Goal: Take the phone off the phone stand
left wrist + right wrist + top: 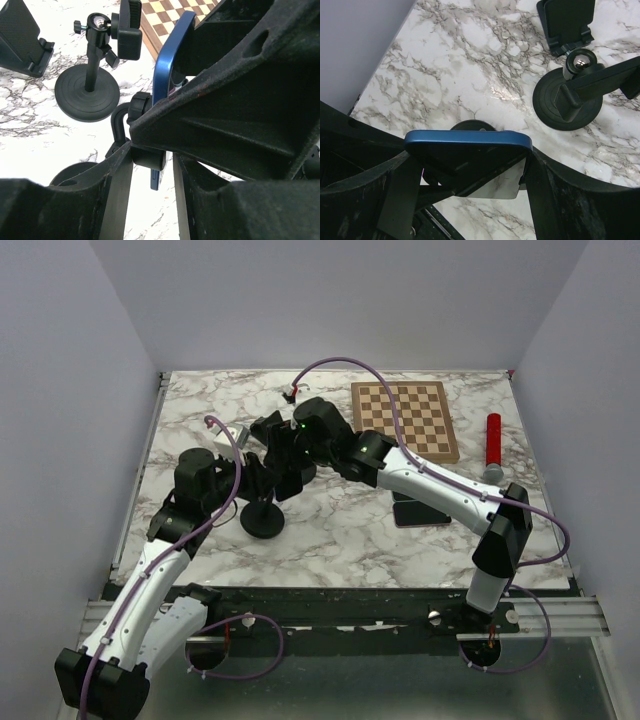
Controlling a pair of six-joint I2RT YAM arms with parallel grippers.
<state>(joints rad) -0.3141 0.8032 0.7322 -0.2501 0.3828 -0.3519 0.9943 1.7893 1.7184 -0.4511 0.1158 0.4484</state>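
A blue-edged phone [467,142] is pinched by its two long sides between the fingers of my right gripper [470,167], above the round black base [472,125] of the phone stand. In the left wrist view the phone [169,65] rises edge-on, and the phone stand's black clamp block [146,156] sits between the fingers of my left gripper [152,172], tight against the left finger [117,195]. From above, both grippers [258,478] [290,462] meet over the stand's base [262,521] and hide part of the phone.
A second stand with a round base [87,92] and ball joint stands just behind, and a black wedge stand [22,40] beside it. A chessboard [405,418], a red cylinder [493,438] and a dark flat slab [420,512] lie around.
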